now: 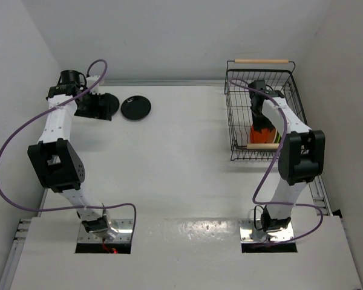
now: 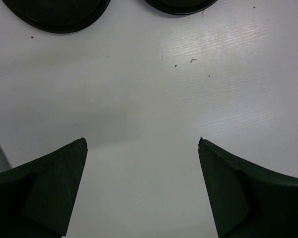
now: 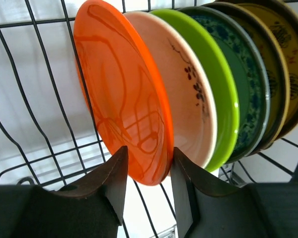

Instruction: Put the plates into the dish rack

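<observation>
Your right hand (image 3: pixel 149 150) straddles the lower rim of the glossy orange-red plate (image 3: pixel 124 99), one dark finger on each face. The hand is opening and does not pinch the plate. That plate stands on edge in the black wire dish rack (image 1: pixel 237 115), first in a row with the flower-sprigged cream plate (image 3: pixel 188 99), lime green plate (image 3: pixel 219 84), blue-grey patterned plate (image 3: pixel 251 89) and two brown-gold plates (image 3: pixel 277 74). Your left hand (image 2: pixel 142 143), spread wide, hovers over the smooth white worktop (image 2: pixel 154 89), near two black plates (image 2: pixel 54 15) lying flat.

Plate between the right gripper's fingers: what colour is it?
The plate is orange-red, best seen in the right wrist view.
</observation>
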`<act>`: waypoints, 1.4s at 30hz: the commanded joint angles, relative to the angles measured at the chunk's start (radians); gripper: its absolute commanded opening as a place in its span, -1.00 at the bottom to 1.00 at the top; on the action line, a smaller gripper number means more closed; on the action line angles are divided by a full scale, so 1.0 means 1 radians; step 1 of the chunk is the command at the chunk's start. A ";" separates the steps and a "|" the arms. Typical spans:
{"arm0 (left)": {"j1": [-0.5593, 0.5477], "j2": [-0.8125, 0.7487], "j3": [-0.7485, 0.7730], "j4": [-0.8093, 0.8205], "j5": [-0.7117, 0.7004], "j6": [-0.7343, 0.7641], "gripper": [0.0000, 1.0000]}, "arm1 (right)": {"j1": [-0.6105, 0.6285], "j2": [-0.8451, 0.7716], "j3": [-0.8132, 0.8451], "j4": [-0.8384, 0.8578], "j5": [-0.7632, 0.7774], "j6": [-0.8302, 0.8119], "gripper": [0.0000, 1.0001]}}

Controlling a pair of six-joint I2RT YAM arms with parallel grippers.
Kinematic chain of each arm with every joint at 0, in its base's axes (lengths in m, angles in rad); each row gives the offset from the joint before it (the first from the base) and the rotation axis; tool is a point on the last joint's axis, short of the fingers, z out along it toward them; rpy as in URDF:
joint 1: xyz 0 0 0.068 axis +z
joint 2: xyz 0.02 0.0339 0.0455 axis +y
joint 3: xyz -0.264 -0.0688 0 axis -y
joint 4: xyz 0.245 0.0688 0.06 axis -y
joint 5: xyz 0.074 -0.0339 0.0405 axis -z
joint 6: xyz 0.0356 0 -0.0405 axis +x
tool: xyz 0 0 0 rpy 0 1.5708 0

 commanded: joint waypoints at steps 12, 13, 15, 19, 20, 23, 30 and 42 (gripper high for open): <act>0.044 0.039 0.035 0.036 -0.021 0.021 0.97 | -0.003 -0.127 0.098 -0.082 0.060 -0.031 0.51; 0.055 0.053 0.035 0.036 -0.021 0.002 0.97 | 0.000 -0.151 0.112 -0.086 0.063 -0.034 0.59; 0.078 0.088 0.085 0.046 -0.021 -0.019 0.97 | -0.003 -0.174 0.139 -0.094 0.060 -0.034 0.71; 0.122 0.176 0.128 0.144 -0.049 -0.094 0.97 | 0.009 -0.228 0.182 -0.093 0.025 -0.018 0.86; 0.123 0.220 0.141 0.164 -0.073 -0.107 0.97 | 0.014 -0.248 0.184 -0.071 -0.004 -0.018 0.86; 0.144 0.316 0.178 0.249 -0.092 -0.160 0.97 | 0.058 -0.320 0.164 -0.016 -0.045 -0.017 0.86; 0.193 0.539 0.361 0.401 0.024 -0.329 0.97 | 0.214 -0.412 0.087 0.101 -0.061 -0.020 0.86; 0.146 0.795 0.507 0.460 0.071 -0.414 0.82 | 0.363 -0.412 0.061 0.090 0.050 -0.072 0.86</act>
